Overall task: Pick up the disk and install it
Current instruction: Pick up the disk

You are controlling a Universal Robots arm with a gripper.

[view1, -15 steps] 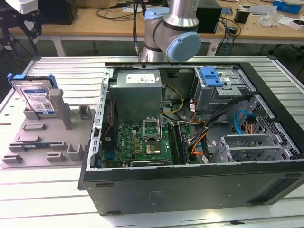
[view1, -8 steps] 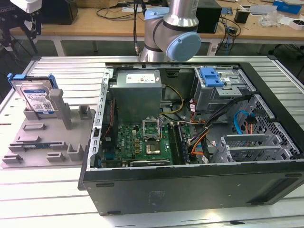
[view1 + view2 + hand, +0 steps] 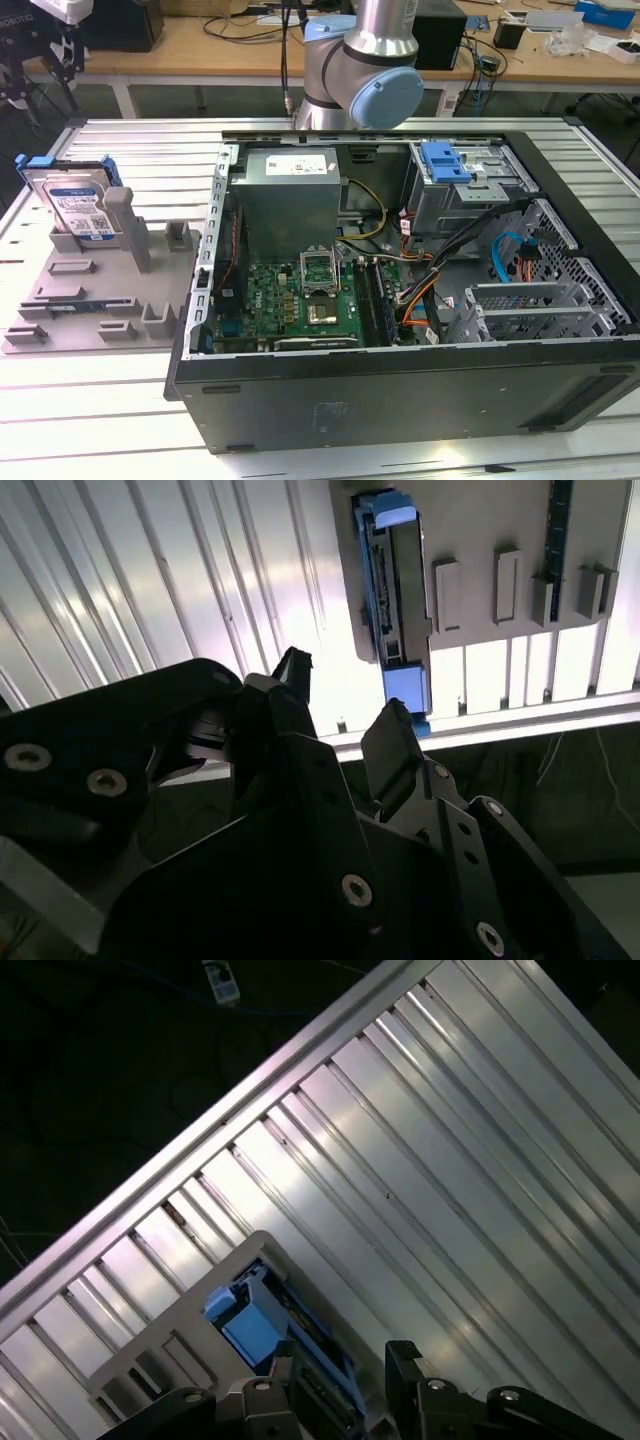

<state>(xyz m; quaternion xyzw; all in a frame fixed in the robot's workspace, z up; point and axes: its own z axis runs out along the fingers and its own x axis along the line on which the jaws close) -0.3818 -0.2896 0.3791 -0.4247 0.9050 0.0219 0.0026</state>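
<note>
Exterior view: silver flat rectangular disk with blue-and-white label and blue plastic rail frame (image 3: pixel 78 205) stands on edge, leaning back, in the far end of the grey plastic fixture tray with upright posts (image 3: pixel 90 300). Label side faces the camera. A grey post (image 3: pixel 130 225) is just beside the disk, at its 3 o'clock. The tray lies on the ribbed aluminium table (image 3: pixel 100 410), at 9 o'clock of the open black computer tower case (image 3: pixel 400 385), which lies on its side. Inside the case: green motherboard (image 3: pixel 300 300), grey power supply box (image 3: pixel 290 190) at its 12 o'clock, blue plastic latch on a grey metal cage (image 3: pixel 445 160) at about 2 o'clock. Silver-and-blue robot arm joint (image 3: pixel 360 70) is at the case's 12 o'clock.

Second wrist view: black gripper (image 3: pixel 340 705) has its fingers (image 3: pixel 392 735) spread with a clear gap and nothing between them. The disk (image 3: pixel 390 590) shows edge-on in the tray (image 3: pixel 480 530), beyond the fingertips and apart from them. Table slats (image 3: pixel 150 580) run beside the tray.

First wrist view: gripper (image 3: pixel 340 1368) is again spread and empty. The disk (image 3: pixel 262 1322) sits in the tray corner (image 3: pixel 180 1320), close to one finger (image 3: pixel 402 1360), contact not seen. Table slats (image 3: pixel 450 1160) beyond.
</note>
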